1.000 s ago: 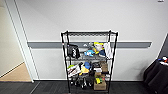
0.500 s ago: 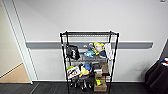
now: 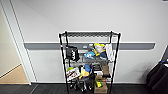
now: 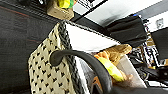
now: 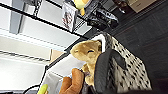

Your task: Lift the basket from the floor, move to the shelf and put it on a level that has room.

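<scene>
The shelf [image 3: 89, 62], a black wire rack, stands against the white wall straight ahead. Its top level [image 3: 88, 34] looks bare between the post tips, while the lower tiers are crowded with toys and boxes. The cream woven basket [image 4: 47, 72] shows close up in the left wrist view, its dark loop handle [image 4: 82, 60] arching toward the camera. Its other end [image 5: 125, 67] and second handle [image 5: 105, 67] show in the right wrist view. A tan plush toy [image 5: 86, 52] and other soft things lie inside. The dark carpet floor [image 4: 17, 37] lies beyond the basket.
A cardboard box [image 3: 100, 87] sits at the rack's bottom right. A dark bag or seat [image 3: 158, 75] stands at the right edge. On the left, a doorway opens onto tan wood flooring [image 3: 13, 76]. A grey rail [image 3: 45, 46] runs along the wall.
The rack looks slightly larger and the whole picture has shifted, so the camera has moved a little closer to it. Nothing on the rack has moved.
</scene>
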`<state>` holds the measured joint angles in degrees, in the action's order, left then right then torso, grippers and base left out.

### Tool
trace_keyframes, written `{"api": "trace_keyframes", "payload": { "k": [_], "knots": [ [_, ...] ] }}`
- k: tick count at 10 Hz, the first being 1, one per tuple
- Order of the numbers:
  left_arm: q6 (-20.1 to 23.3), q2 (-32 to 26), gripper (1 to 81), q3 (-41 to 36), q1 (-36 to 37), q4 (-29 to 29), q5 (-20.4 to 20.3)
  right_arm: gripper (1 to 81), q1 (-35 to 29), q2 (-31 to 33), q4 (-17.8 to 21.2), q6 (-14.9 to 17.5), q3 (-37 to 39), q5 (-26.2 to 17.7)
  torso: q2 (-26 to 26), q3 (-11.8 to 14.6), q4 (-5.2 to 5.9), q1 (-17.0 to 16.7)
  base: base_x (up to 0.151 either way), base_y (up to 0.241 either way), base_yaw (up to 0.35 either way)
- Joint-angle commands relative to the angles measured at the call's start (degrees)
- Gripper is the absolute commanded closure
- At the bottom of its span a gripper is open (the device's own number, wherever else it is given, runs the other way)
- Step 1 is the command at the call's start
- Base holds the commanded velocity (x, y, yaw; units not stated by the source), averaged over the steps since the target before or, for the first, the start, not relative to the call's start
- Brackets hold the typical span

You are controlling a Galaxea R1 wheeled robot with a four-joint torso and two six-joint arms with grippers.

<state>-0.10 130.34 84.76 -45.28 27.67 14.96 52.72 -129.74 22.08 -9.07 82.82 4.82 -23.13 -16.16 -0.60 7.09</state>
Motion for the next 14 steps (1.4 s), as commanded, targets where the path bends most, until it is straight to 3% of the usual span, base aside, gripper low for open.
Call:
{"api": "trace_keyframes", "payload": {
  "k": [1, 14],
  "knots": [
    [0.4, -1.5, 81.1, -1.7, 8.2, 0.2, 1.5, 81.1, -7.4, 1.7, 0.3, -0.2, -1.4, -0.1, 0.0, 0.0, 0.00, 0.0, 0.097, 0.000, 0.000],
    [0.4, -0.7, 81.1, -1.7, 8.2, 0.2, 1.4, 81.1, -7.4, 1.2, 0.2, -0.3, -1.1, -0.2, 0.0, 0.0, 0.00, 0.0, 0.094, -0.020, 0.000]
  ]
}}
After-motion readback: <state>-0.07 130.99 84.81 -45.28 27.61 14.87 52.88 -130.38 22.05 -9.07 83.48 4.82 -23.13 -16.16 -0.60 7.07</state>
